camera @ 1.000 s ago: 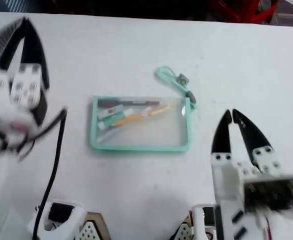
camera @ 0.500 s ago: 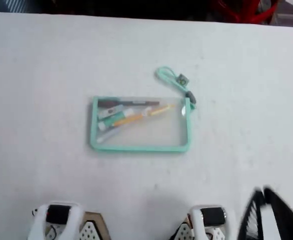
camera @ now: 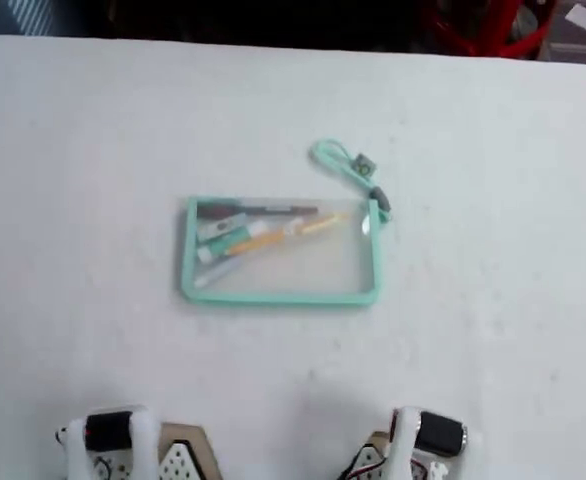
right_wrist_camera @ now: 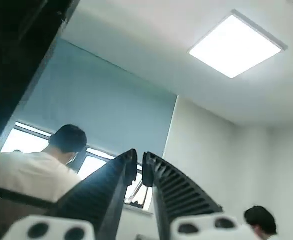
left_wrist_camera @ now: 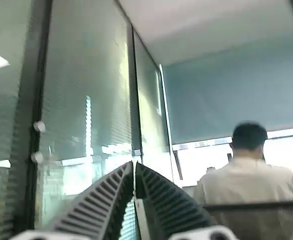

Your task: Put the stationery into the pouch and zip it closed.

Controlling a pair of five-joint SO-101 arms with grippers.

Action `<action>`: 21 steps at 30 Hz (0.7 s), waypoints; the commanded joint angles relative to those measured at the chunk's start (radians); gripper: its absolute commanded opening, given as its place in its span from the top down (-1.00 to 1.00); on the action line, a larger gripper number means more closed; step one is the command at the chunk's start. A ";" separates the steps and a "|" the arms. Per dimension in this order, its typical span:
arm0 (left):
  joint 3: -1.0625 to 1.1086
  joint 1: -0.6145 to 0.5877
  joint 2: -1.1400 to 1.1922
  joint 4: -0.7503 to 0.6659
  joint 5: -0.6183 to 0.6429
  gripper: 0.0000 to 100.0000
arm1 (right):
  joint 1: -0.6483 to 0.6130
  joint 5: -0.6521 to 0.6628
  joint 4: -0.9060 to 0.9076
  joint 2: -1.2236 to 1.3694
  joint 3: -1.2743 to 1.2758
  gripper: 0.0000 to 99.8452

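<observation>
Clear soft plastic edged in mint green, the pouch (camera: 278,268) lies flat mid-frame with the pens (camera: 263,232) inside. It looks light, floppy and slick. Grip its stiffer border, or the zip pull (camera: 377,197) at its upper-right corner. Left gripper (left_wrist_camera: 134,169) and right gripper (right_wrist_camera: 139,159) are both closed and empty.

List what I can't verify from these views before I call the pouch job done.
Zip: in the high view the pouch top edge and zipper pull are too small to tell whether it is closed.
Stationery: pieces overlap behind the clear wall, so their count and kinds are unclear.
Arm bases: cut off by the high view's bottom edge.
Wrist views: both face up into the room, no closer look.
</observation>
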 commanded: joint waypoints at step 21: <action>1.870 0.179 -0.107 -0.939 -0.031 0.95 | -0.331 0.015 -0.754 -0.002 1.757 0.94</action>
